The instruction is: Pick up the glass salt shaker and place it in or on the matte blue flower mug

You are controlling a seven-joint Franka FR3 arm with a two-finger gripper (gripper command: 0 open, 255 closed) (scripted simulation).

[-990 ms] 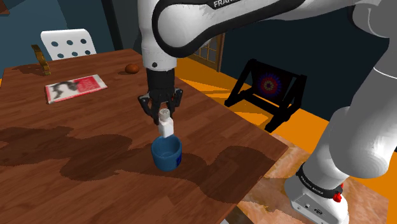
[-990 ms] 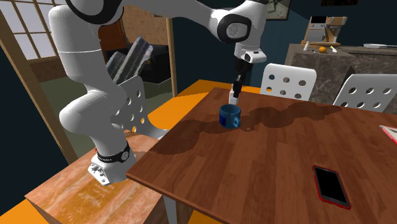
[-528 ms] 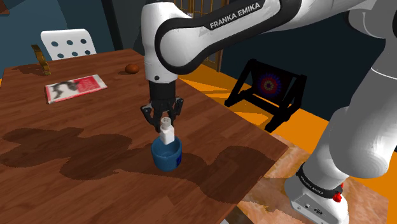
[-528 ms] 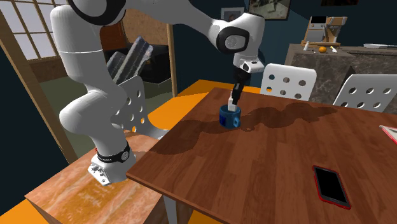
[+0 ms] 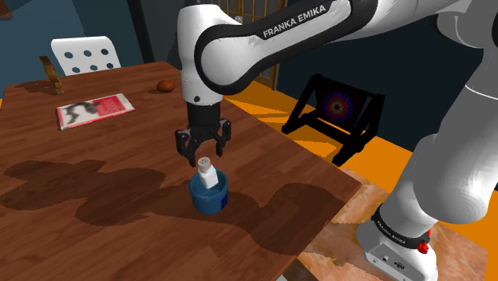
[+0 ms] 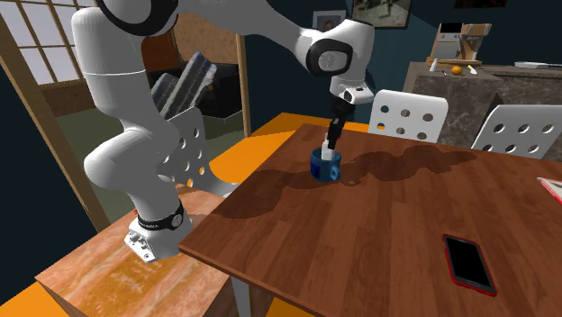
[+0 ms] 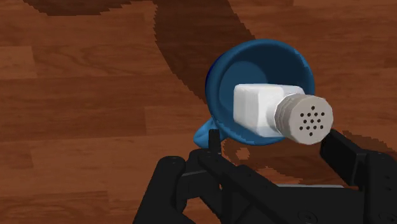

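- Well to the shoulder view's left of the mug [image 5: 209, 199]: a magazine [image 5: 94, 110] lies flat on the surface [image 5: 96, 211]. It has no bearing on the move.
- Directly above the mug: the tool [image 5: 203, 153] points down, its fingers spread wide and gripping nothing.
- In the mug: the shaker [image 5: 208, 174], with a white body and a grey perforated cap. Its base sits inside and its cap stands clear above the mug's rim, just under the fingertips. Its long axis leans off upright against the rim. In the wrist view the cap lies close beside one finger, and no contact is evident.
- The mug itself: blue, upright on the surface.
- Assessment: the placement appears complete. The deciding relation is that the cap lies straight below the tool, along its line. Withdrawal should therefore run straight up from the mug. A sideways drift could clip the cap and tip the mug.
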